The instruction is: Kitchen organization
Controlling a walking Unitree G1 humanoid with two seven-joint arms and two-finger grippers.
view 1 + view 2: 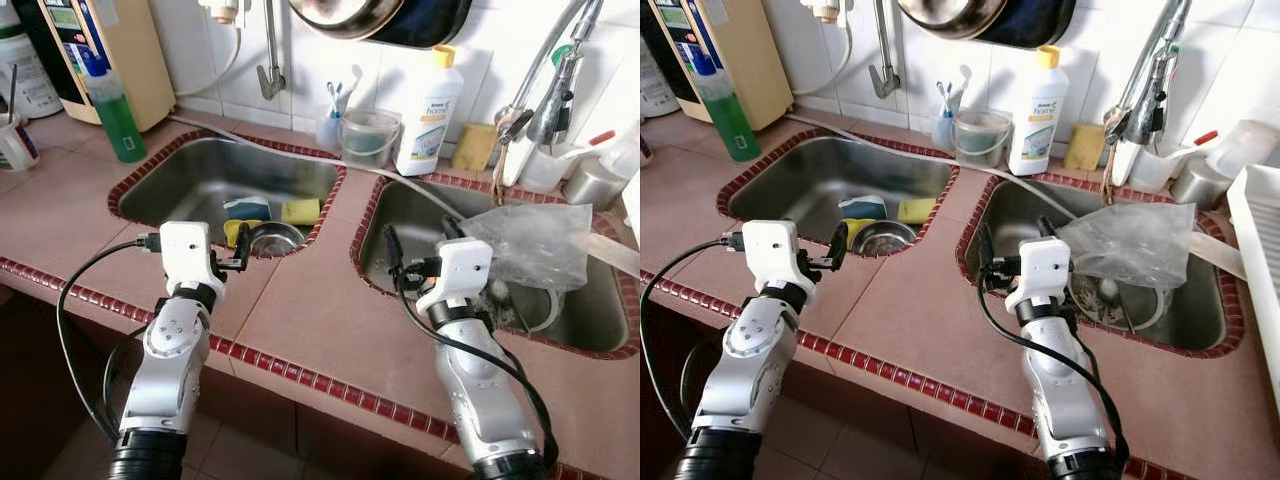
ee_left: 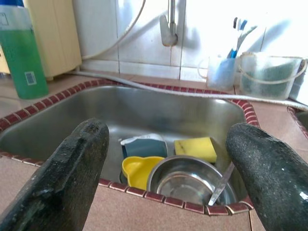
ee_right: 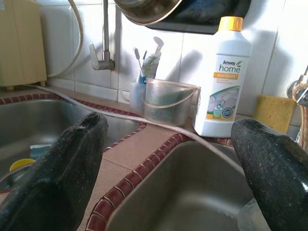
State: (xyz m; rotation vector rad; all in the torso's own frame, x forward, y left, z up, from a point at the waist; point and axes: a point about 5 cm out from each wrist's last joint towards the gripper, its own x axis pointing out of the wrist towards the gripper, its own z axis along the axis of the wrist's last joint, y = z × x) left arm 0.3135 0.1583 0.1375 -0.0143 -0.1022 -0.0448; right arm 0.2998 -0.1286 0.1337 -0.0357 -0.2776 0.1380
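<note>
Far left: green bottle (image 1: 113, 112) with a blue cap stands upright on the tiled counter (image 1: 300, 310), just beside a beige appliance (image 1: 120, 50) against the wall.

Left sink (image 1: 180, 170), steel, red-tile rim. In its near right corner: a round steel bowl (image 2: 190, 180), empty apart from a utensil handle leaning on its rim; a yellow cup-like item (image 2: 137, 171) touching the bowl's left side; a dark blue item (image 2: 144, 147) behind that; a yellow sponge (image 2: 195, 148) lying flat behind the bowl.

Left end effector (image 1: 235, 262) hovers over the near rim of the left sink, just in front of the bowl, fingers spread apart, nothing between them.

On the ledge between the sinks, by the wall: a cup of toothbrushes (image 3: 139, 91), a translucent container (image 3: 168, 103) with a bail handle, then a white dish-soap bottle (image 3: 226, 82) with a yellow cap, upright. A thin white hose (image 1: 330, 160) runs across the ledge.

Right end effector (image 1: 420, 240) is at the near left corner of the right sink (image 1: 600, 325), fingers wide apart, holding nothing. A crumpled clear plastic bag (image 1: 535, 245) lies over the right sink, just beside this end effector; contact cannot be told. A yellow sponge (image 1: 475, 147) leans on the wall behind, near the faucet (image 1: 545, 90).
</note>
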